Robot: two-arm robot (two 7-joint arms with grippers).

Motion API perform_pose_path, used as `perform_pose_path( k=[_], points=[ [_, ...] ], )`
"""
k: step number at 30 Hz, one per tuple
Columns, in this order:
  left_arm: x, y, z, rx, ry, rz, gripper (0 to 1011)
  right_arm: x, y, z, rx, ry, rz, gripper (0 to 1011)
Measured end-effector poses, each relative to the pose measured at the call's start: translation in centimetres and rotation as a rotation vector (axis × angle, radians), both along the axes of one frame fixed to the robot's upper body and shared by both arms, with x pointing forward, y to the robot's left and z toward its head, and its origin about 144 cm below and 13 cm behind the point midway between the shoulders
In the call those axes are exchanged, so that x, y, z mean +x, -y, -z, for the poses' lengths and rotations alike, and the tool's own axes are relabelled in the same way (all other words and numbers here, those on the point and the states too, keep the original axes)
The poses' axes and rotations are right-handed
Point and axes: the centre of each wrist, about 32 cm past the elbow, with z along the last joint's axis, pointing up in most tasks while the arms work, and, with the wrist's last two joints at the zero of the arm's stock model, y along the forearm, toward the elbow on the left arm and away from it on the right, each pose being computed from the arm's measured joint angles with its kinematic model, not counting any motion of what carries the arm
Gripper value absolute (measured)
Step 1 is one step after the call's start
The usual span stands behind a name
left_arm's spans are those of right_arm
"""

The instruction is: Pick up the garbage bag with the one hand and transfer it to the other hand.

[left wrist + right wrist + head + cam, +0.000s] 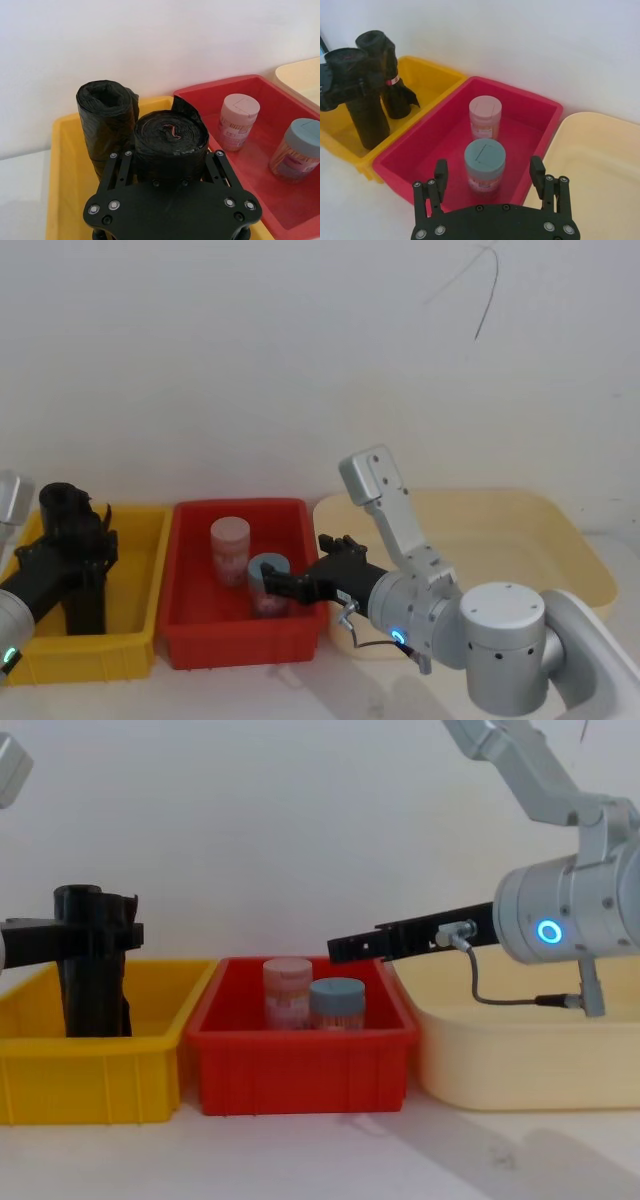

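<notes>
The left gripper [167, 156], its wrist lit by a green ring [8, 655], is clamped on the garbage bag [170, 136], one black finger pressed to each side of the tightly rolled black cylinder near its upper end. The roll stands upright inside the yellow bin [80, 658] at the left end of the row. Whether its base rests on the bin floor cannot be told.

The right gripper [488, 172], on a silver-grey wrist with a blue ring [548, 931] and a grey cable [500, 1000], hangs with its fingers spread wide and nothing between them. It reaches leftward over the red bin [245, 645], above the blue-lidded jar [485, 160], and is well apart from the bag.

A second black roll [105, 117], carrying a small red mark and a loose flap, stands just beside the gripped one in the same yellow bin, toward the back wall. In the red bin, the middle of the three, a pink-lidded jar [485, 117] stands upright behind the blue-lidded one, the two close together. A cream tub [590, 555] sits at the right end, touching or nearly touching the red bin. The right arm's elbow rises over the tub.

All three containers sit side by side on a white table [300, 1160] pushed up to a plain white wall [300, 360], where a thin dark curved line [488, 295] shows high at the right.
</notes>
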Motion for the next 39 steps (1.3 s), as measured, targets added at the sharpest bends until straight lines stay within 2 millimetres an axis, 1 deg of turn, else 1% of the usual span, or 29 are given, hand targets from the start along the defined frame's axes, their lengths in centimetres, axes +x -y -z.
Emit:
perform_pose_path(
  k=[9, 19, 30, 32, 39],
  points=[
    [0.1, 0.0, 0.0, 0.000, -0.001, 0.001, 487, -0.7, -0.6, 0.5, -0.017, -0.001, -0.018, 1001],
    [0.2, 0.0, 0.1, 0.000, -0.002, 0.002, 484, -1.2, -1.6, 1.0, -0.030, -0.002, -0.026, 1001],
    [0.2, 0.0, 0.1, 0.000, -0.002, 0.003, 484, -0.6, -3.3, 0.7, -0.025, 0.008, -0.021, 1001],
    [0.2, 0.0, 0.1, 0.000, -0.002, 0.003, 484, -0.3, -3.8, 0.6, -0.024, 0.009, -0.023, 1001],
    [0.2, 0.0, 0.1, 0.000, -0.002, 0.003, 484, 0.6, -4.6, 0.7, -0.027, 0.007, -0.025, 1001]
  ],
)
